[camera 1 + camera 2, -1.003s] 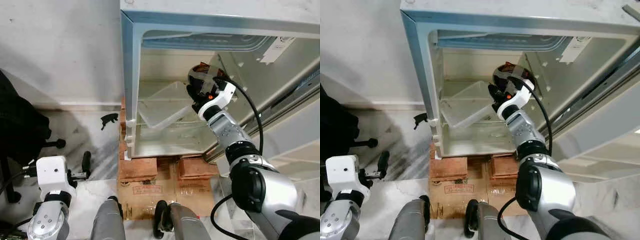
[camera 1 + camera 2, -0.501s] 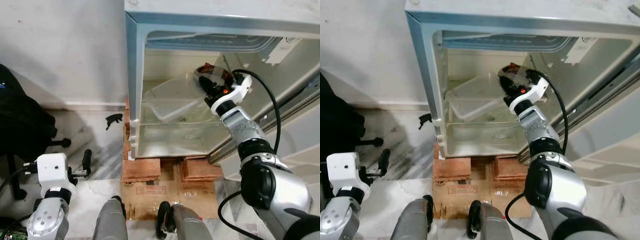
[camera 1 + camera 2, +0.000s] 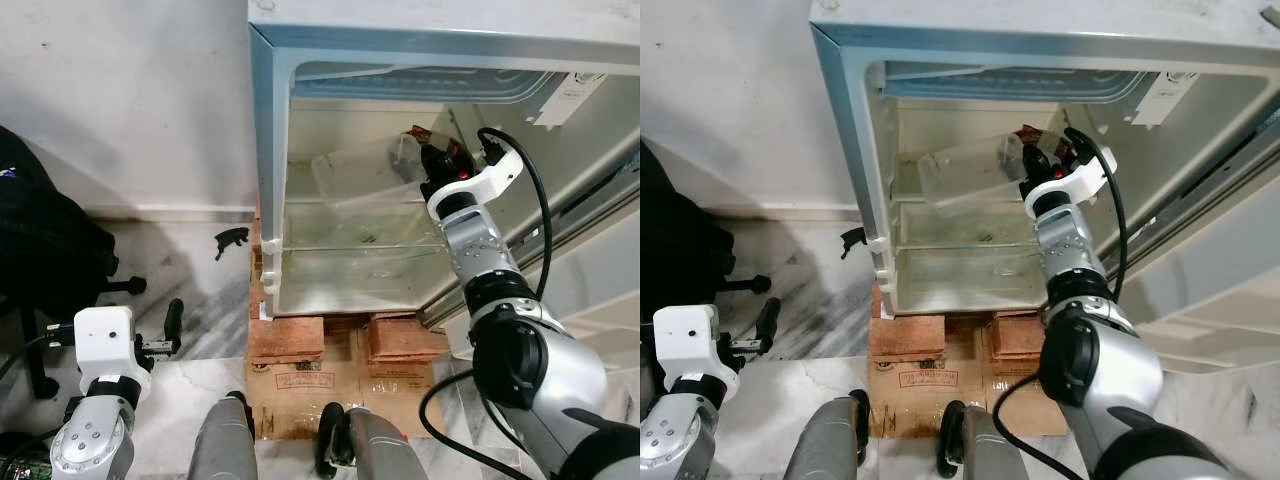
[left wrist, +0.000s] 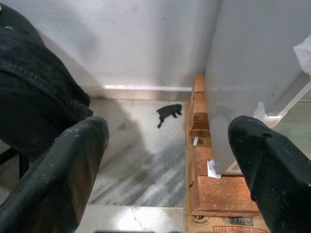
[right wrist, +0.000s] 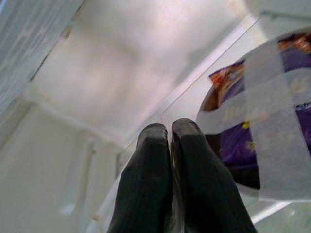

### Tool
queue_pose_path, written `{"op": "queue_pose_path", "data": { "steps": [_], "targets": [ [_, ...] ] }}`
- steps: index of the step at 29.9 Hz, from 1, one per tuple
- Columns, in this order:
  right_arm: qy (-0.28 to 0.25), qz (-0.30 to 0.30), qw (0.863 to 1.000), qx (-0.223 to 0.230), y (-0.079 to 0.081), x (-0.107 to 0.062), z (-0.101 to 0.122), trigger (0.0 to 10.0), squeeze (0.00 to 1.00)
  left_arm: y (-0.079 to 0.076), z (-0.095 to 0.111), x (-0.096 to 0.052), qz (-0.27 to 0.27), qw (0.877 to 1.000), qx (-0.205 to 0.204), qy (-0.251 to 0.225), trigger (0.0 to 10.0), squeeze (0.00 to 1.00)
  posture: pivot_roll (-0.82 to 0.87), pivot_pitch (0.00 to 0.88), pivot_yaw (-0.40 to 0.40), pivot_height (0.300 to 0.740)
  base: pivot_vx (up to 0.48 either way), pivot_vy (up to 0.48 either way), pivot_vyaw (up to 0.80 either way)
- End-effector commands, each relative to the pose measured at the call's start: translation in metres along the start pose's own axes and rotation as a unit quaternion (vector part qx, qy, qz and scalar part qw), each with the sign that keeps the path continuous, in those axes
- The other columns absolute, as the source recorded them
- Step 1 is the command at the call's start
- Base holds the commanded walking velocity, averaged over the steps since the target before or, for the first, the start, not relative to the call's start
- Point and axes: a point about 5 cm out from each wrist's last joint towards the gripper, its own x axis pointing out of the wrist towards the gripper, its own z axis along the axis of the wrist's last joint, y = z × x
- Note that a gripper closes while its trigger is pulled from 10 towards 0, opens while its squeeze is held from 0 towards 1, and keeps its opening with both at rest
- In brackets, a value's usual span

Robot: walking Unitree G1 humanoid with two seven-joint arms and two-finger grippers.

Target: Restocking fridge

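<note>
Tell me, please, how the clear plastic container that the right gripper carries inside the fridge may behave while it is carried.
The clear plastic container looks thin-walled and mostly empty, so it is probably light. The right gripper pinches only its edge, with fingers shut, so it may flex or swing. It hangs tilted above the glass shelf, so the packet seen through it could slide.

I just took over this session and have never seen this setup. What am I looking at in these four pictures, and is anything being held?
This is a walking robot with two arms. The two wide pictures come from its head, looking down at an open fridge raised on bricks. The other two come from its wrists. The right hand reaches inside the fridge, its fingers pinched shut on the rim of a clear plastic tray, tilted above the glass shelf. A purple snack packet sits beside it. The left hand hangs open above the floor.
</note>
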Motion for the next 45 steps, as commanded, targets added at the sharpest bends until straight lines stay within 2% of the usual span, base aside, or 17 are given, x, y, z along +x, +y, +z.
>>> {"op": "queue_pose_path", "data": {
  "steps": [1, 7, 10, 13, 19, 21, 29, 30, 31, 32, 33, 38, 45],
  "targets": [
    [-0.019, -0.020, 1.000, 0.002, 0.001, 0.002, 0.004, 10.0, 0.00, 0.003, -0.003, -0.005, 0.009, 1.000, 0.003, 0.010, 10.0, 0.00, 0.29, 0.212, -0.058, 0.740, 0.000, 0.000, 0.00],
    [-0.018, -0.019, 0.998, -0.053, 0.017, 0.006, -0.005, 10.0, 0.00, 0.006, -0.004, -0.017, 0.025, 1.000, 0.004, 0.016, 10.0, 0.00, 0.33, 0.249, -0.079, 0.740, 0.000, 0.000, 0.00],
    [-0.018, -0.016, 0.998, -0.065, 0.020, 0.007, -0.007, 10.0, 0.00, 0.008, -0.005, -0.023, 0.032, 0.999, 0.004, 0.020, 10.0, 0.00, 0.33, 0.259, -0.083, 0.740, 0.000, 0.000, 0.00],
    [-0.021, -0.010, 0.997, -0.075, 0.027, 0.009, -0.007, 10.0, 0.00, 0.011, -0.010, -0.039, 0.043, 0.998, 0.005, 0.035, 10.0, 0.00, 0.35, 0.294, -0.089, 0.740, 0.000, 0.000, 0.00],
    [-0.026, -0.013, 0.997, -0.069, 0.037, 0.012, -0.009, 10.0, 0.00, 0.010, -0.008, -0.057, 0.053, 0.997, 0.003, 0.047, 10.0, 0.00, 0.39, 0.346, -0.095, 0.740, 0.000, 0.000, 0.00],
    [-0.028, -0.025, 0.997, -0.069, 0.042, 0.014, -0.010, 10.0, 0.00, 0.010, -0.008, -0.067, 0.060, 0.997, 0.003, 0.056, 10.0, 0.00, 0.40, 0.372, -0.099, 0.740, 0.000, 0.000, 0.00],
    [-0.027, -0.057, 0.996, -0.062, 0.048, 0.016, -0.014, 10.0, 0.00, 0.011, -0.005, -0.085, 0.076, 0.995, 0.000, 0.068, 10.0, 0.00, 0.42, 0.410, -0.113, 0.740, 0.000, 0.000, 0.00],
    [-0.030, -0.059, 0.996, -0.058, 0.050, 0.016, -0.014, 10.0, 0.29, 0.010, -0.004, -0.086, 0.077, 0.995, -0.001, 0.068, 10.0, 0.00, 0.42, 0.417, -0.117, 0.740, 0.000, 0.000, 0.00],
    [-0.031, -0.062, 0.996, -0.047, 0.052, 0.017, -0.014, 10.0, 0.80, 0.009, -0.002, -0.089, 0.077, 0.995, -0.002, 0.069, 10.0, 0.00, 0.43, 0.427, -0.121, 0.740, 0.000, 0.000, 0.00],
    [-0.031, -0.062, 0.996, -0.047, 0.052, 0.017, -0.014, 10.0, 0.80, 0.009, -0.002, -0.089, 0.077, 0.995, -0.002, 0.069, 10.0, 0.00, 0.43, 0.427, -0.121, 0.740, 0.000, 0.000, 0.00],
    [-0.032, -0.063, 0.997, -0.045, 0.055, 0.017, -0.015, 10.0, 0.98, 0.008, -0.001, -0.091, 0.079, 0.994, -0.004, 0.069, 10.0, 0.00, 0.43, 0.430, -0.122, 0.740, 0.000, 0.000, 0.00],
    [-0.032, -0.059, 0.997, -0.035, 0.063, 0.019, -0.017, 10.0, 1.00, 0.006, 0.002, -0.094, 0.080, 0.994, -0.006, 0.069, 10.0, 0.00, 0.44, 0.442, -0.128, 0.740, 0.000, 0.000, 0.00],
    [-0.034, -0.056, 0.998, 0.007, 0.073, 0.021, -0.020, 10.0, 1.00, 0.003, 0.005, -0.097, 0.080, 0.994, -0.011, 0.072, 10.0, 0.00, 0.44, 0.459, -0.140, 0.740, 0.000, 0.000, 0.00]
  ]
}}
